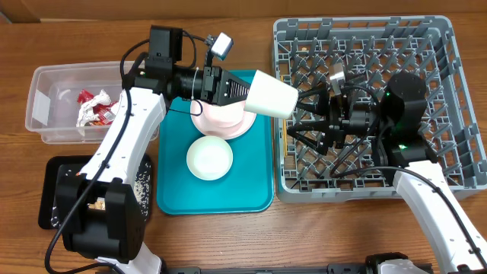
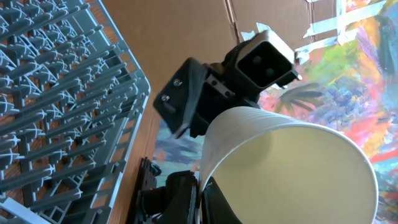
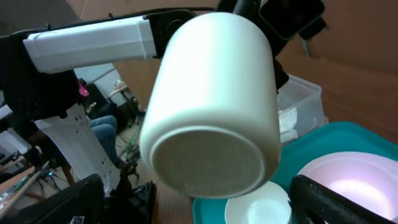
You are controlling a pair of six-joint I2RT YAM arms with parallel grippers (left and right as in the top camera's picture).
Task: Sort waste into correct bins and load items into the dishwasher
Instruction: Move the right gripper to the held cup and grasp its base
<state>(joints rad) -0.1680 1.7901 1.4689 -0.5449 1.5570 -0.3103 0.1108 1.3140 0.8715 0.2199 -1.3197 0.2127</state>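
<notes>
Where the left jaws pinch shut on its rim, the white cup (image 1: pixel 272 94) lies on its side in the air, just off the left wall of the dish rack (image 1: pixel 449 99). Its flat base is turned toward the rack and its open mouth faces back along the left arm (image 1: pixel 125 129). We see no part of the cup resting on anything.

Over the rack's left half, the right jaws stand spread wide with nothing between them. They point out past the rack wall at the cup's base and sit close to it without closing on it. The right arm (image 1: pixel 434 205) comes in across the rack's near edge.

Just beside the rack, on its left, lies the teal tray (image 1: pixel 171 183). A wider pink dish (image 1: pixel 221 120) sits on the half of it farther from us, partly under the cup and the left wrist. A small bowl (image 1: pixel 209 158) sits nearer us, and we cannot tell whether the two touch.

Well to the left of the rack, beyond the tray, we find the clear tub (image 1: pixel 42 114) holding a red wrapper (image 1: pixel 95 106) and some white paper. The black tray (image 1: pixel 47 190) lies nearer us than the tub, with pale grains (image 1: pixel 141 186) along its rack-side edge. All of this rests on the wooden counter (image 1: pixel 251 236).
</notes>
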